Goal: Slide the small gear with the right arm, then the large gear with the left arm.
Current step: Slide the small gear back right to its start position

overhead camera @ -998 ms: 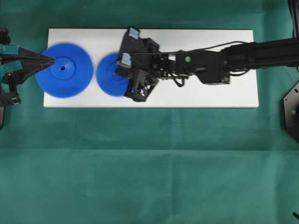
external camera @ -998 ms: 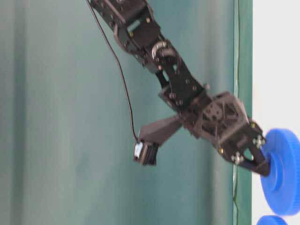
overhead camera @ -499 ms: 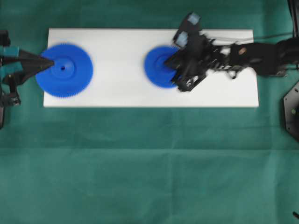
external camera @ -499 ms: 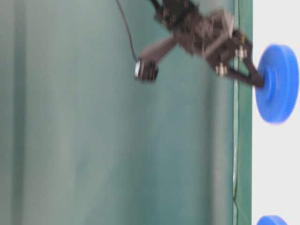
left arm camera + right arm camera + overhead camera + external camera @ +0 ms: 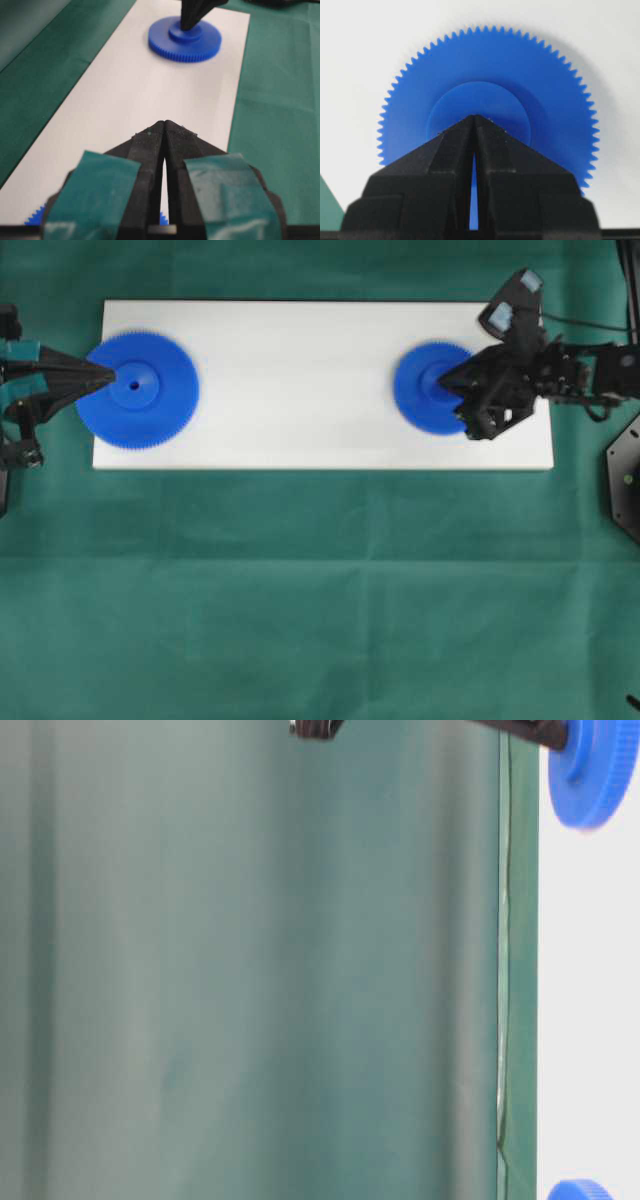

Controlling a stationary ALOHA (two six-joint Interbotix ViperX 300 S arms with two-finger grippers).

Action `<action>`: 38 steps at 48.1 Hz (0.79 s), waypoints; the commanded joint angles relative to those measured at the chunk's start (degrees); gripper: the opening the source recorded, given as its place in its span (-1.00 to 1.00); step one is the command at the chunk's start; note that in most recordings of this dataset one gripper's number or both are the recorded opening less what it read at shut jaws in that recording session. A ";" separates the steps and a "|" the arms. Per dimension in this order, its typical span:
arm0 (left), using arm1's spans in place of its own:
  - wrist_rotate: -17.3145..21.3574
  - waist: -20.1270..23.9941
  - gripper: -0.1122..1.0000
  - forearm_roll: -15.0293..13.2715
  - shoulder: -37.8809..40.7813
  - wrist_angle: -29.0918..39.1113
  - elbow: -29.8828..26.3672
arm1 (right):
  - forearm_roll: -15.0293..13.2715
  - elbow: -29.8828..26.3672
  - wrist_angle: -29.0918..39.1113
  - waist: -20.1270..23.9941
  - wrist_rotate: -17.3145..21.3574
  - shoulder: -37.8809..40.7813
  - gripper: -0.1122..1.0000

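Seen from overhead, I have the small gear (image 5: 430,388) lying flat at the right of the white board (image 5: 300,380), hub up, a round disc with no long axis to speak of. The right gripper (image 5: 443,380) reaches in from the right edge of the frame, its pointed tip set on the gear's raised hub. In the right wrist view the two fingers (image 5: 445,165) are part open, gripping nothing, and the tip covers the middle of the hub, so I cannot see the centre hole. At the left of the overhead frame the large gear (image 5: 137,390) lies flat, centre hole showing, its toothed rim running slightly past the board's left edge onto the green cloth (image 5: 320,590). The left gripper (image 5: 108,371) points right, its tip held well above the gear; the left wrist view shows its teal-taped fingers (image 5: 145,165) pressed nearly closed and empty, hiding all but a few blue teeth of the large gear. A long bare stretch of board separates the two gears; the small gear sits near the board's right end, with a narrow margin above and below. In the table-level view both gears are cut off at the frame's borders.
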 commanded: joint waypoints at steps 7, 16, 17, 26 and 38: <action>0.00 -0.09 -0.81 -0.09 0.26 -0.53 -0.79 | 0.09 8.96 9.05 -2.37 3.16 -3.60 0.12; 0.00 -0.09 -0.81 -0.09 0.18 -0.53 -0.70 | 0.26 10.81 11.16 -3.87 3.60 -8.09 0.12; 0.00 0.00 -0.81 -0.09 0.18 -0.53 -0.70 | 0.18 10.90 11.34 -4.04 3.87 -8.53 0.12; 0.00 0.00 -0.81 -0.09 0.18 -0.53 -0.70 | 0.09 11.60 11.60 -4.83 5.45 -10.46 0.12; 0.00 -0.09 -0.81 -0.18 0.18 -0.53 -0.70 | 0.09 11.51 11.60 -4.83 5.62 -10.46 0.12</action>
